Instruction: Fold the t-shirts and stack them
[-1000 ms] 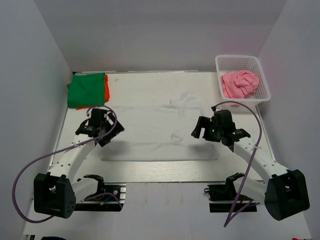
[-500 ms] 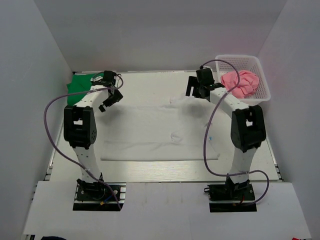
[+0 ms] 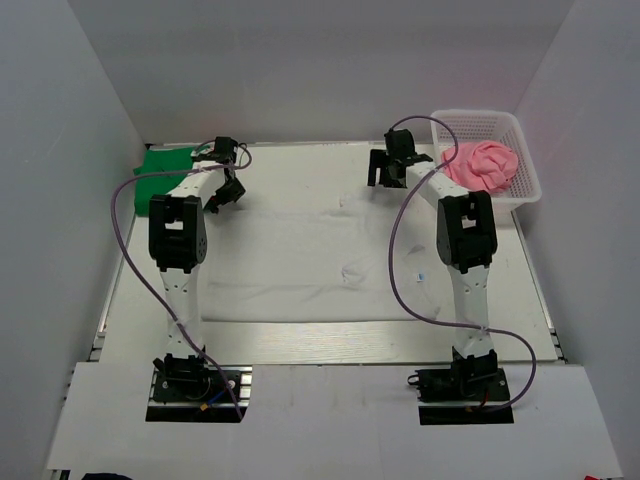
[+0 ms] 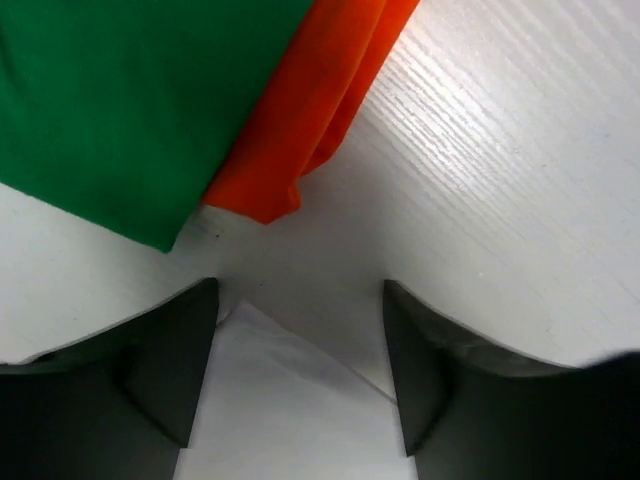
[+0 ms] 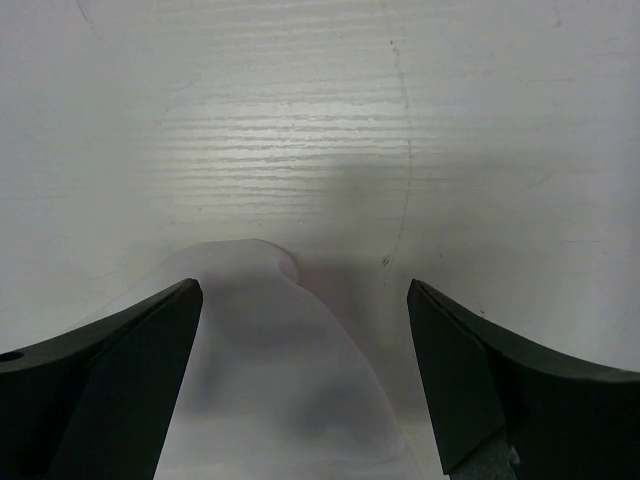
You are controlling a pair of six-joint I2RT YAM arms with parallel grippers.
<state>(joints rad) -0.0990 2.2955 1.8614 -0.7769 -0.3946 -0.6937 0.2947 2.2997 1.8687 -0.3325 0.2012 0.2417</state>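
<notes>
A large white t-shirt [image 3: 300, 270] lies spread flat across the middle of the table. A folded green t-shirt [image 3: 160, 165] sits at the back left; in the left wrist view it [image 4: 130, 100] lies on an orange t-shirt [image 4: 320, 100]. A pink t-shirt [image 3: 485, 165] is bunched in the basket. My left gripper [image 3: 224, 192] is open over the white shirt's far left corner [image 4: 290, 400], which lies between the jaws [image 4: 298, 300]. My right gripper [image 3: 379, 170] is open over the far right corner [image 5: 290, 380], jaws wide on either side [image 5: 302, 300].
A white mesh basket [image 3: 478, 116] stands at the back right corner. White walls close in the table on the left, back and right. Both arms reach fully out over the table [image 3: 300, 165], and their purple cables loop beside them.
Both arms have stretched from the middle of the white shirt to its far corners at the back of the table. The shirt's far edge still lies as it did.
</notes>
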